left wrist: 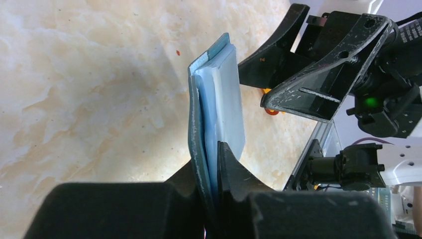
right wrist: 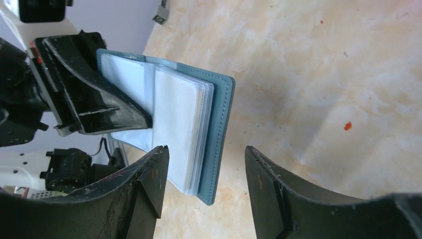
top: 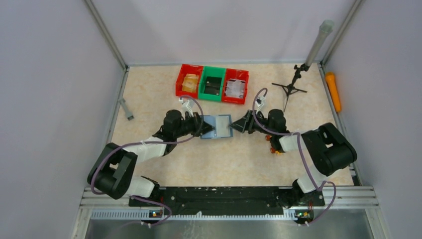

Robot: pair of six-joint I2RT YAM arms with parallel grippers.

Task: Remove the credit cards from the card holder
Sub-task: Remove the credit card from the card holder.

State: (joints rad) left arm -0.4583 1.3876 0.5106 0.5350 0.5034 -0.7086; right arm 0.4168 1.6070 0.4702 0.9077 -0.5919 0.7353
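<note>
The teal-blue card holder (top: 217, 126) hangs open above the table's middle, its pale blue-grey sleeves showing. My left gripper (top: 202, 126) is shut on its left half; in the left wrist view the fingers (left wrist: 234, 172) pinch the holder (left wrist: 219, 94) edge-on. My right gripper (top: 239, 124) is open, and in the right wrist view (right wrist: 205, 149) the holder's free right edge (right wrist: 219, 124) lies between the jaws without touching them. No dark cards show in the sleeves. A flat black thing (top: 213, 85) lies in the green bin; I cannot tell if it is cards.
Three bins stand at the back: red (top: 189, 79), green (top: 203, 89), red (top: 235, 85). A small tripod stand (top: 291, 89) is at the back right. An orange stick (top: 333, 91) lies by the right wall. A grey tool (top: 126, 108) lies at the left.
</note>
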